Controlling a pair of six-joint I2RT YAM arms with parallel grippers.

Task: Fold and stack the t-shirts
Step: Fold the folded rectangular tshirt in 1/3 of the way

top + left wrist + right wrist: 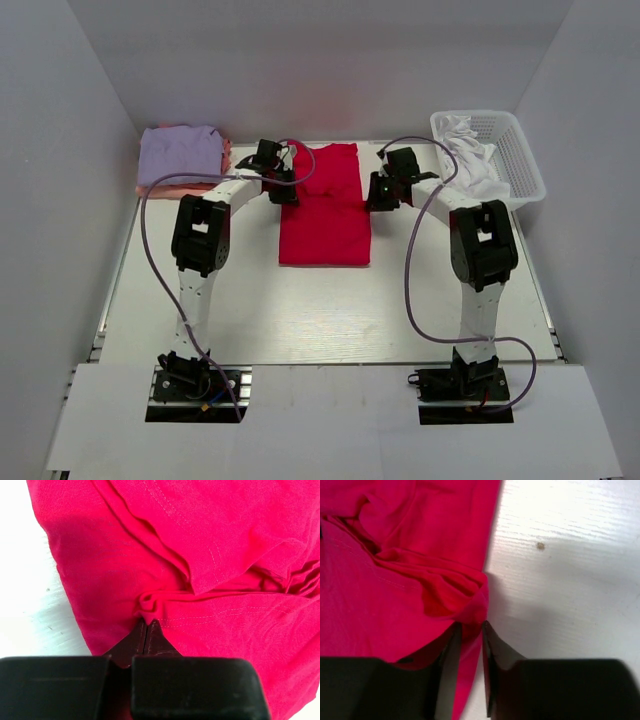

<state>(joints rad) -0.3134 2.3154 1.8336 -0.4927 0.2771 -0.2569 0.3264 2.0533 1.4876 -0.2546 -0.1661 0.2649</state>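
Your left arm is rising from the lower left of the frame and bending inward toward the upper middle. Your left tool is pinching its fingers together on a bunched fold of the red t-shirt. Your right arm is mirroring it from the lower right. Your right tool is closing on the shirt's edge, with cloth filling the narrow slit between its fingers.

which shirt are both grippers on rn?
The red t-shirt, spread mid-table: left gripper is shut on one edge and right gripper is closing on another. The lavender t-shirt and salmon-pink t-shirt sit stacked, untouched, at far left.
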